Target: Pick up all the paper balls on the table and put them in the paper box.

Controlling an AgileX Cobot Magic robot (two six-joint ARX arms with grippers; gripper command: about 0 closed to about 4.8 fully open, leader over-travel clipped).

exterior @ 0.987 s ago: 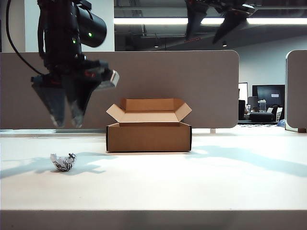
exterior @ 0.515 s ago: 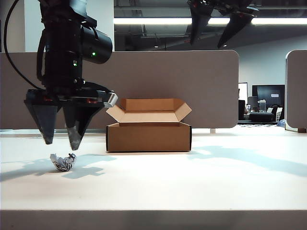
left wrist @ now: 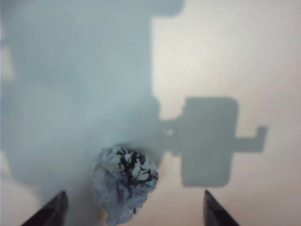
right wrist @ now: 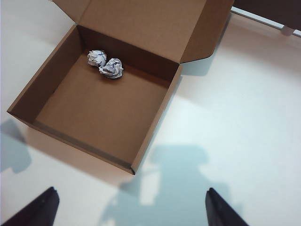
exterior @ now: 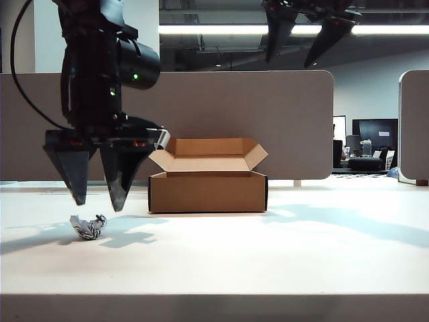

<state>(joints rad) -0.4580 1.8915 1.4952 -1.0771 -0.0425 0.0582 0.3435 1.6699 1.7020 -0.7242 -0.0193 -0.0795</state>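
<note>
A low rectangular brown cardboard box (exterior: 208, 190) with four raised flaps sits open on a wide, smooth, off-white bench (exterior: 301, 248). This box is the landmark for everything below.

Inside the box, seen from the right wrist view, two small crumpled white paper balls with dark print (right wrist: 106, 63) lie touching each other against the wall under the tallest flap. The rest of the box floor is bare brown card.

A third crumpled paper ball (exterior: 88, 227) lies on the bench well to the left of the box and nearer the camera, apart from the box wall. Bare bench lies between them.

The left gripper (exterior: 99, 201), black with two pointed fingers, hangs just above this ball, to the left of the box. Its fingers are spread wide and point down, with the tips short of the bench. In the left wrist view the ball (left wrist: 124, 181) sits between the two dark fingertips (left wrist: 49, 213), touching neither.

The right gripper (exterior: 299, 57) is high above the box and to its right, near the top edge of the exterior view. Its fingers are also spread apart and hold nothing. Its wrist camera looks down into the box (right wrist: 155, 127).

To the right of the box and in front of it, the bench is open and crossed by soft arm shadows. Behind the box stands a grey-brown partition panel (exterior: 268, 121), and beyond that is an office with strip lights and monitors.
</note>
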